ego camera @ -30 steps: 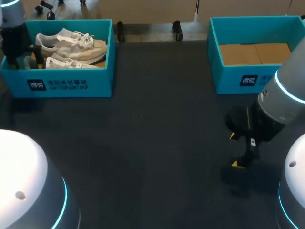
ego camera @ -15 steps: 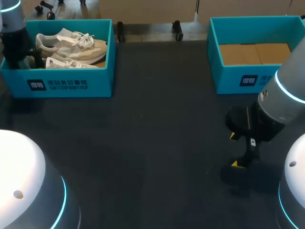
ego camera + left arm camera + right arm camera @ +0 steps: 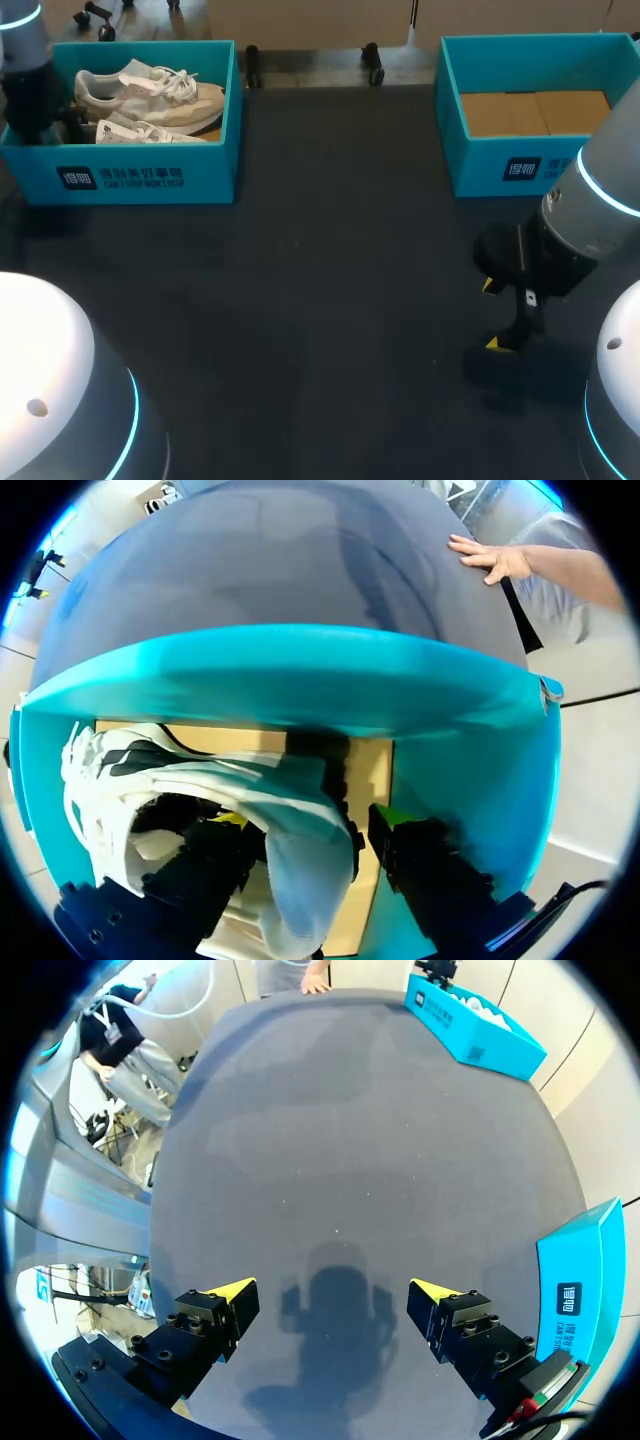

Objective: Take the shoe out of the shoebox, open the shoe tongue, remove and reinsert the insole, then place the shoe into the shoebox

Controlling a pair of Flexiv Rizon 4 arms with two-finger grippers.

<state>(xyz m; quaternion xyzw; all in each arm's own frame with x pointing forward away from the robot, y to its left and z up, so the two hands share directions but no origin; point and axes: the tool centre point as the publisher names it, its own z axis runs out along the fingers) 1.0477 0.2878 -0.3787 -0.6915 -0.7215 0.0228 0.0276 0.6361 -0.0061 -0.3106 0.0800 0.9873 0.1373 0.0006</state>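
My left hand (image 3: 310, 820) spread inside the far-left teal shoebox (image 3: 150, 178), white shoe (image 3: 270, 790) between its fingers (image 3: 420, 865), my right hand (image 3: 335, 1295) spread wide above the dark counter (image 3: 320, 300), near right.

Shoes (image 3: 150, 95) in left shoebox (image 3: 205, 170)
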